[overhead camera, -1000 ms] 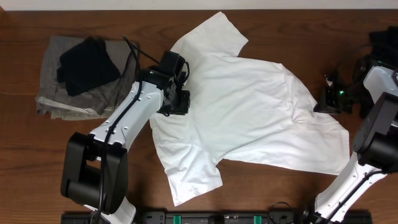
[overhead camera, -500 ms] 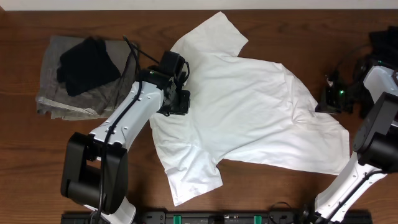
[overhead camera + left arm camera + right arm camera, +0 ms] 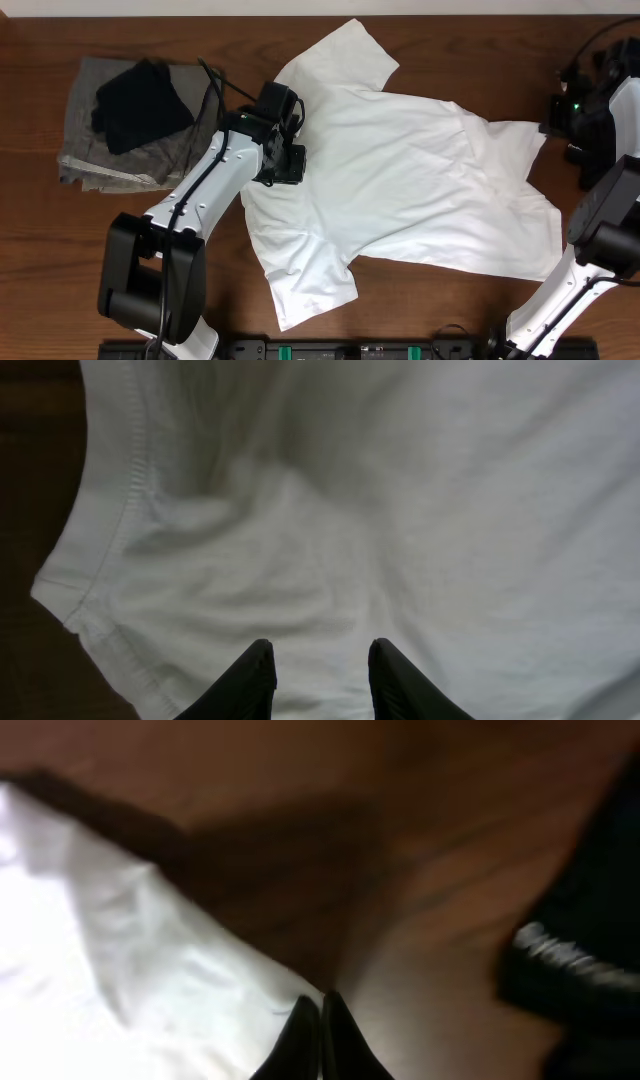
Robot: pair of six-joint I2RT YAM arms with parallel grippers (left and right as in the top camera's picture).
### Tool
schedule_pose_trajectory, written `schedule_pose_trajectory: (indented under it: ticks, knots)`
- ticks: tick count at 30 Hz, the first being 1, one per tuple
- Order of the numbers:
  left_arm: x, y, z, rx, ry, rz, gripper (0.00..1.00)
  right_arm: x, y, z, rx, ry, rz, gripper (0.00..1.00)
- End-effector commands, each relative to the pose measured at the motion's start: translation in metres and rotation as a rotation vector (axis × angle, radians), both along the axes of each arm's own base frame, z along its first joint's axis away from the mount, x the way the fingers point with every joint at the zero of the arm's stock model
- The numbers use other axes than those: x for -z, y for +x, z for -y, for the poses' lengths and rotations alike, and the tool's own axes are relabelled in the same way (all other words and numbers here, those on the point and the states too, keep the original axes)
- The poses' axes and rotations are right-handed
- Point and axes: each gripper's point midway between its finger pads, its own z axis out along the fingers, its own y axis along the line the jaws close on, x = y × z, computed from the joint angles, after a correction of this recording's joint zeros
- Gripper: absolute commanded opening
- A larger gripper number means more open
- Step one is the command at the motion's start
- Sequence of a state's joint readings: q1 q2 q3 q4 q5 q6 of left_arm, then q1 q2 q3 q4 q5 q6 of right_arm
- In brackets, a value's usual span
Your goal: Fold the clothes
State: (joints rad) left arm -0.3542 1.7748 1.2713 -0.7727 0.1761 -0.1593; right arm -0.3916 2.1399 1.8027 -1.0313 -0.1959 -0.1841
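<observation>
The T-shirt (image 3: 400,190) is plain white cotton, thin and soft. It lies opened out across the middle of the dark wooden table (image 3: 60,260), with shallow creases running through the body. One short sleeve points at the far edge and the other reaches toward the near edge. A stitched, double-seamed border shows clearly in the left wrist view. A narrow corner of the cloth is drawn out to a point toward the right edge of the table.

The left gripper (image 3: 318,675) sits low over the shirt's left part, just inside its border. Its two black fingers (image 3: 255,682) are apart, with white fabric showing between them. The right gripper (image 3: 320,1025) is at the right edge, tips pressed together on the drawn-out corner of the shirt.

Near the far left corner, a folded grey garment (image 3: 85,150) has a crumpled black garment (image 3: 140,100) on top. This pile is apart from the shirt. Bare wood lies open along the near left side and in front of the shirt's right half.
</observation>
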Motion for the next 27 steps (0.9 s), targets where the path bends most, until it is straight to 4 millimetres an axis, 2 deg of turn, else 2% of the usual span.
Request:
schedule_pose_trajectory:
  ticks: [1,5,13,18,22,24,25,26,27]
  knots:
    - [0.002,0.002,-0.001,0.007,0.013,0.002,0.33,-0.008,0.013,0.019,0.028,-0.106,0.046,0.01]
    - [0.002,0.002,-0.001,0.007,0.014,0.003,0.33,-0.018,0.037,0.036,0.045,-0.178,0.152,0.01]
    - [0.002,0.002,-0.001,0.007,0.014,0.003,0.34,-0.041,0.08,0.056,0.06,-0.26,0.351,0.01]
    - [0.002,0.003,-0.001,0.007,0.012,0.007,0.33,-0.037,0.103,0.065,0.065,-0.291,0.431,0.02]
    - [0.001,0.007,0.0,0.007,0.006,0.021,0.33,-0.015,0.115,0.07,0.067,-0.295,0.445,0.17]
    - [0.0,0.01,0.002,0.007,0.002,0.034,0.33,0.0,0.118,0.072,0.067,-0.293,0.437,0.3]
    - [-0.001,0.012,0.002,0.008,-0.001,0.043,0.33,0.006,0.12,0.072,0.068,-0.291,0.434,0.39]
    - [-0.001,0.014,0.003,0.021,-0.003,0.058,0.33,0.01,0.121,0.073,0.068,-0.292,0.434,0.44]
    - [-0.003,0.019,0.005,0.037,-0.006,0.078,0.33,0.011,0.122,0.074,0.069,-0.294,0.438,0.53]
